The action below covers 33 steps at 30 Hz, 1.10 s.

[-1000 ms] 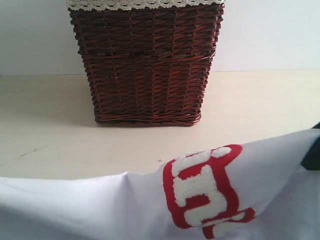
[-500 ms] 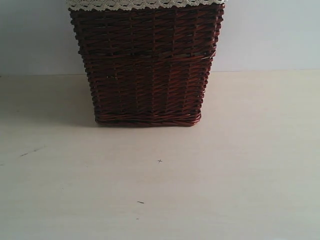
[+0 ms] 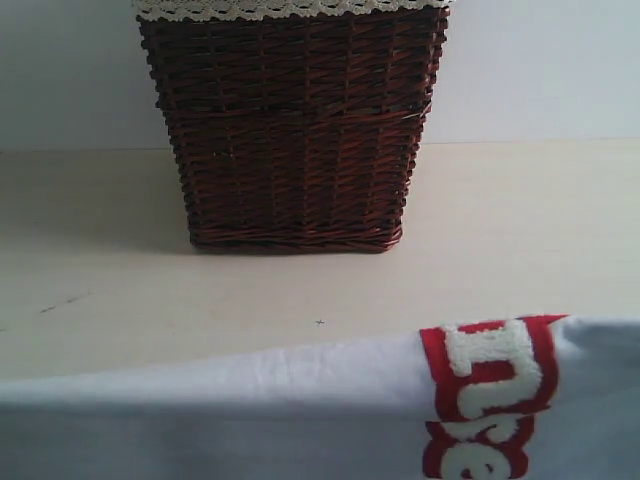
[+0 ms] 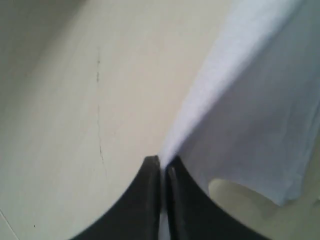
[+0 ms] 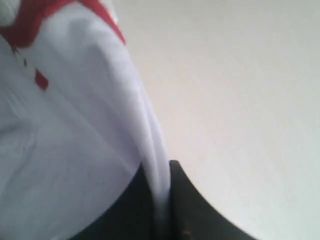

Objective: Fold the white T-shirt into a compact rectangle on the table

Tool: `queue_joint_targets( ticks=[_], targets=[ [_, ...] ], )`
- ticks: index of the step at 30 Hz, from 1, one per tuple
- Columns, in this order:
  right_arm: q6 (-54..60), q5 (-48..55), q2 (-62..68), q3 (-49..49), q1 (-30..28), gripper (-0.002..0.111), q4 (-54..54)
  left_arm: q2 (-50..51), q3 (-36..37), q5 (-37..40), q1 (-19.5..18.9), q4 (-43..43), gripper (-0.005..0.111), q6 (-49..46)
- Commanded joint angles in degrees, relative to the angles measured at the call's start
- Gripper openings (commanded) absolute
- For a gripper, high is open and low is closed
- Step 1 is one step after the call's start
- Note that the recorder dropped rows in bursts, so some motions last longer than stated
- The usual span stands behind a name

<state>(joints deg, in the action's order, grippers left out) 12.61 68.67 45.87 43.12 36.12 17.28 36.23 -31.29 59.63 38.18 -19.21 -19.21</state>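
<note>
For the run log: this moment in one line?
left claw: shut on white T-shirt | right claw: shut on white T-shirt | wicker basket: behind

The white T-shirt (image 3: 250,410) is soft matt cloth with raised fuzzy red-and-white lettering (image 3: 490,375), the table (image 3: 520,230) is smooth matt cream, the basket (image 3: 290,130) is rough dark-brown wicker with lace trim (image 3: 290,8), and the left end effector (image 4: 162,165) and right end effector (image 5: 160,185) show smooth matt black surfaces.
</note>
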Motion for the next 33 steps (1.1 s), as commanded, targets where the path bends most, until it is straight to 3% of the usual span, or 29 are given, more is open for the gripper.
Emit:
queue_joint_targets(
  ticks=[1,5,8,14,20,24,28,31,33],
  targets=[
    [-7.2,-16.5,11.1,-8.4,-3.7,0.000,13.5,5.1,11.7,-21.8,-1.0,-16.2,0.000,12.6],
    [-18.1,-32.7,20.1,-8.9,-10.4,0.000,21.4,9.2,14.5,-27.3,-1.1,-38.4,0.000,31.5],
    [-19.4,-39.0,26.2,-8.0,-14.0,0.000,24.4,13.8,15.3,-30.3,-2.4,-49.0,0.000,39.0],
    [-22.5,-45.3,36.4,-6.4,-19.0,0.000,28.3,27.9,14.0,-45.4,-13.4,-65.7,0.000,45.9],
    [-29.6,-48.4,44.0,-3.5,-21.1,0.000,38.5,42.4,4.0,-46.7,-22.6,-70.3,0.000,51.6],
    [-35.9,-47.7,48.2,-1.4,-22.3,0.001,49.5,50.0,-1.1,-49.7,-25.3,-70.2,0.009,52.6],
    [-44.3,-49.0,51.5,0.9,-23.6,0.019,53.8,56.6,-5.1,-50.3,-25.7,-69.5,0.034,53.4],
    [-45.7,-49.0,53.0,1.5,-23.8,0.045,54.0,59.2,-7.2,-49.8,-25.7,-68.9,0.053,55.8],
    [-45.7,-49.2,53.3,1.5,-23.8,0.066,56.0,59.8,-8.2,-48.8,-25.7,-68.7,0.057,57.9]
  ],
)
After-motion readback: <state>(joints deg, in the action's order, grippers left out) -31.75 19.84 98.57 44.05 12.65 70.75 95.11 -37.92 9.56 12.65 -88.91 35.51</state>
